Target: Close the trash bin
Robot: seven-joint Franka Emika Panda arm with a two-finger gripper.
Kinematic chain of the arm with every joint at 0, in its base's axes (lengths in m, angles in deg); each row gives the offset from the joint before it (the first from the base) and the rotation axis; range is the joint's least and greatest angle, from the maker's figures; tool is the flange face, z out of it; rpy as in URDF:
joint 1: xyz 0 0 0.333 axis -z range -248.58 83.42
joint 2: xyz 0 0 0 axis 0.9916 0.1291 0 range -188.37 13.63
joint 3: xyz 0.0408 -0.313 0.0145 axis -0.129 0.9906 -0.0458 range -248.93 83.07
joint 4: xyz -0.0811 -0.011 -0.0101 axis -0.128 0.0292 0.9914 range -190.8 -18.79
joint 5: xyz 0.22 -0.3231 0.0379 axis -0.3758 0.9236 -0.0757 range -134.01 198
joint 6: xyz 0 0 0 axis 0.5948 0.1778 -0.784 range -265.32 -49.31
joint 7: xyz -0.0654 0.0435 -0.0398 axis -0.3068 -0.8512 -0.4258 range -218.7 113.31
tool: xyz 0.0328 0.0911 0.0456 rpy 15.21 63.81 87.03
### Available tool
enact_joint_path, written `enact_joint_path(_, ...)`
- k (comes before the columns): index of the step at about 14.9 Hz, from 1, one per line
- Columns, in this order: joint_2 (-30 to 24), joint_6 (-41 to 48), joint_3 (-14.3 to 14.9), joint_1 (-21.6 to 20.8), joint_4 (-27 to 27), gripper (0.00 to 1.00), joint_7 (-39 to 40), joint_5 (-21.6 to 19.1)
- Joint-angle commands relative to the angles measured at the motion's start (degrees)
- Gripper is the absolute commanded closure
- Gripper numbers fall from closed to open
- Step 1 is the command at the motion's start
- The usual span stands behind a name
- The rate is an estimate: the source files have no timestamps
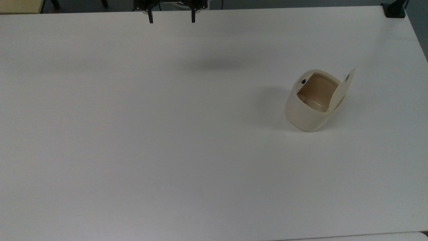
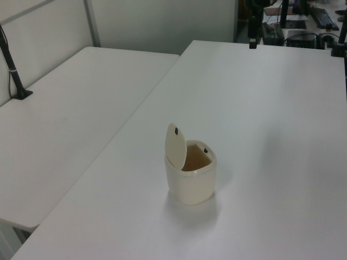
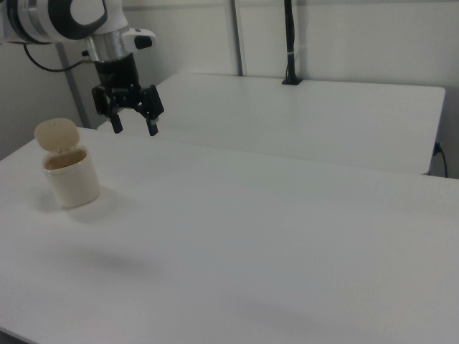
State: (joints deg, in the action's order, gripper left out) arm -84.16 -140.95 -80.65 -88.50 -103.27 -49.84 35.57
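Top view: gripper (image 1: 171, 18) hangs wide open and empty at the table's (image 1: 133, 134) far edge, trash bin (image 1: 312, 103) well apart toward the top view's lower right (lid (image 1: 341, 90) upright, open).

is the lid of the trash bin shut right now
No, the lid stands raised on the trash bin, leaving its brown inside open in the left view.

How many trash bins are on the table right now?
1. The trash bin stands toward the top view's right on the white table, lid up, well away from the open gripper.
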Motion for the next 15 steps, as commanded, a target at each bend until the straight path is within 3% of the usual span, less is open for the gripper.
enact_joint_path(1,-1.1,-0.3,0.6,-0.5,-0.6,0.0,-1.0,0.7)
enact_joint_path(11,-1.1,-0.2,0.6,0.0,-0.6,0.0,-0.7,0.6)
enact_joint_path(13,-1.1,-0.2,0.6,-0.1,-0.6,0.15,-0.4,0.6)
enact_joint_path(15,-1.1,-0.2,0.5,-0.1,-0.6,0.47,-0.2,0.6)
